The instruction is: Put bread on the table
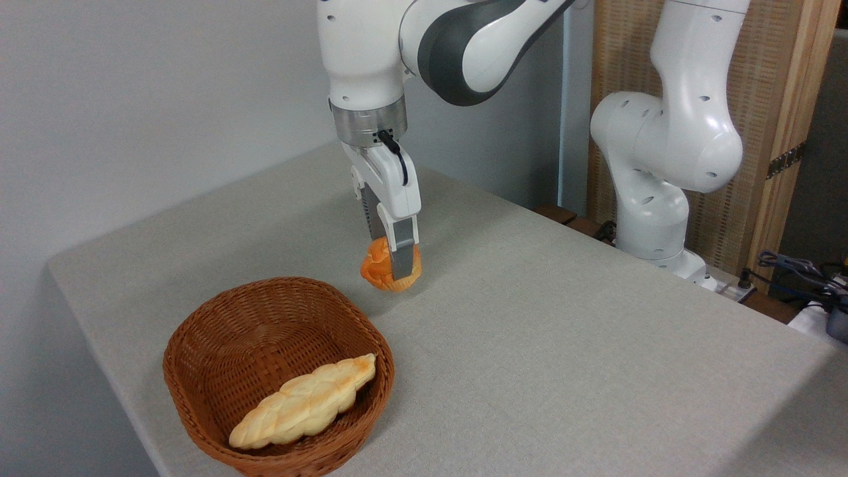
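The bread (379, 266), a small orange-golden knotted bun, sits between the fingers of my gripper (395, 268), which is opening. The bun is low over the table (530, 318), just behind the basket; a shadow lies under it and I cannot tell whether it touches the cloth. The near finger (402, 255) covers the bun's middle. The arm comes down from above, nearly vertical.
A brown wicker basket (199, 344) stands at the front left and holds a long pale braided loaf (305, 401). The robot's white base (662, 165) stands at the back right, with cables (801, 271) beside it. The table's edge runs along the left and back.
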`<action>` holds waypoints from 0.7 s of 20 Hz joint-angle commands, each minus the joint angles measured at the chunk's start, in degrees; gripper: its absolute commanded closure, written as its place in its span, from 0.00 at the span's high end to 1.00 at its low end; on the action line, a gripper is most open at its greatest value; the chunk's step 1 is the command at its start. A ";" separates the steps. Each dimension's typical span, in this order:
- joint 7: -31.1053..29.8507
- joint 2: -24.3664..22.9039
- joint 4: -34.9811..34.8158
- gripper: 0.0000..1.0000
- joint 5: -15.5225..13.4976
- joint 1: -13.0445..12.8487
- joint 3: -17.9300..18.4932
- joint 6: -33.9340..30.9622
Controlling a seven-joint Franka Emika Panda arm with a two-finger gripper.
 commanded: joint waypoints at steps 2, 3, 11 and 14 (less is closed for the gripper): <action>0.76 -0.94 -0.54 1.00 -0.23 0.01 0.00 0.71; 0.67 -0.94 -0.54 1.00 -0.23 0.01 0.08 0.71; 0.58 -1.55 0.16 1.00 -0.23 0.71 0.17 0.62; -0.12 -1.29 4.98 1.00 -0.23 1.76 0.79 -1.65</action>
